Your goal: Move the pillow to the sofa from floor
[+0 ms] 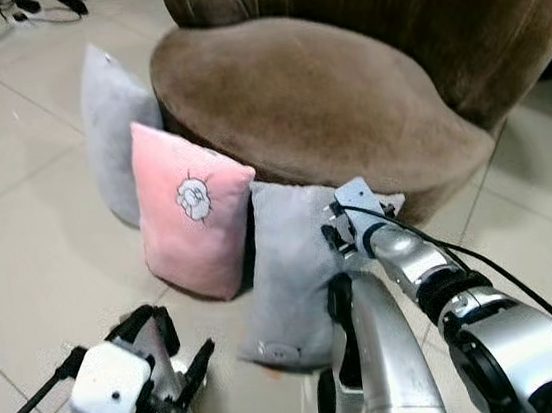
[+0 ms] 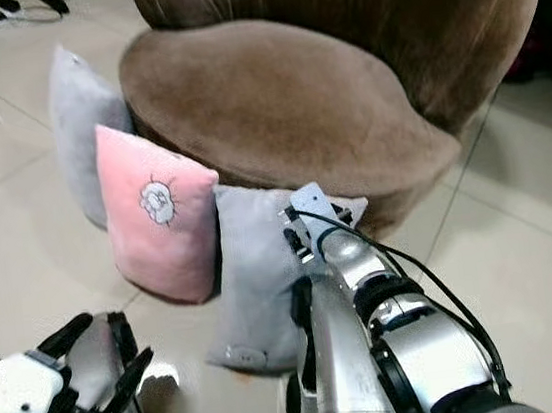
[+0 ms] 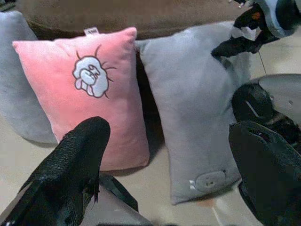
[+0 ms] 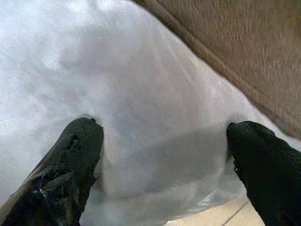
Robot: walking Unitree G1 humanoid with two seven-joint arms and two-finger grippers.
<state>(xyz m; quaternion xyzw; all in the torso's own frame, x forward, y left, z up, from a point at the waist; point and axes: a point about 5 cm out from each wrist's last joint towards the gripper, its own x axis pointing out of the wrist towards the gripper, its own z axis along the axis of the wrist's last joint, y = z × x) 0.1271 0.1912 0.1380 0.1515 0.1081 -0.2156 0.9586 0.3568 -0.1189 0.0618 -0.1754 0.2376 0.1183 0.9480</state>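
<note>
Pillow (image 1: 291, 285) leans on brown sofa (image 1: 325, 110), tiled floor (image 1: 20, 258); right tool (image 4: 164, 141) spread against it.

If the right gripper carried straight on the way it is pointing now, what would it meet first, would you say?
Most likely the grey pillow: the right gripper points squarely at its fabric with open fingers, very close or already touching. The brown sofa lies just behind the pillow's edge.
</note>
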